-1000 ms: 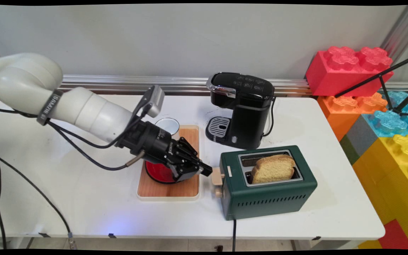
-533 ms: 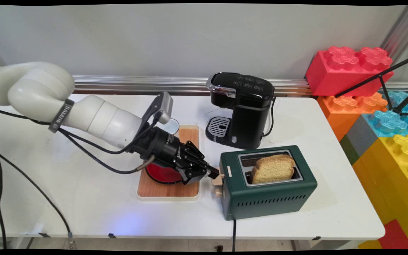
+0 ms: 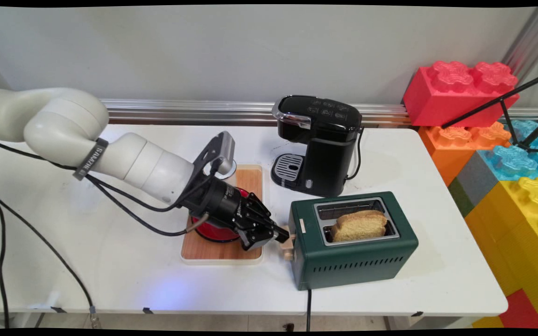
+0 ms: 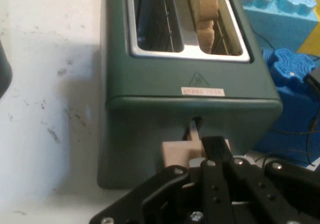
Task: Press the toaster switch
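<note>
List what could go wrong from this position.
1. The gripper bears on the toaster's lever near its edge; it may slip off.
2. The green toaster stands loose on the table, so an off-centre push might tilt or slide it.
3. The red bowl on the wooden tray lies right beneath the wrist, which might knock it.

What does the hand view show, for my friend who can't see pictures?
The gripper presses on the tan lever at the end of a green toaster. A slice of bread sticks up out of one slot; the other slot is empty. The toaster stands on a white table, with blue blocks beside it.
</note>
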You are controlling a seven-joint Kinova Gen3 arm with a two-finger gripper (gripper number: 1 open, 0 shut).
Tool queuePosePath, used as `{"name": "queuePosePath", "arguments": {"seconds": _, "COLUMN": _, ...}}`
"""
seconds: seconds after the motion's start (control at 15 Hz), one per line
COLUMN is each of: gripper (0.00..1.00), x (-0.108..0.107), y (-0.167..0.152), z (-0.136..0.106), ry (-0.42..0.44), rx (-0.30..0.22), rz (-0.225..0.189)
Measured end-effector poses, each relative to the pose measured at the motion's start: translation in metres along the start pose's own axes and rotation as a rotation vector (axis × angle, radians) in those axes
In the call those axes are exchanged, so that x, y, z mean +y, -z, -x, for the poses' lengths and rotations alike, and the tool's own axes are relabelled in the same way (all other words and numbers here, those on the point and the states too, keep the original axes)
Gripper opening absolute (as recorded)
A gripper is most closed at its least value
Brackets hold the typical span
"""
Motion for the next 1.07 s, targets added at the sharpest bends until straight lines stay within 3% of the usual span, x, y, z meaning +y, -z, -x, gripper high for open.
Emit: {"name": "queuePosePath", "arguments": {"seconds": 1.07, "gripper": 0.0, "x": -0.008, "y": -0.022, "z": -0.006, "ry": -0.022, "rx": -0.084, "rz": -0.032}}
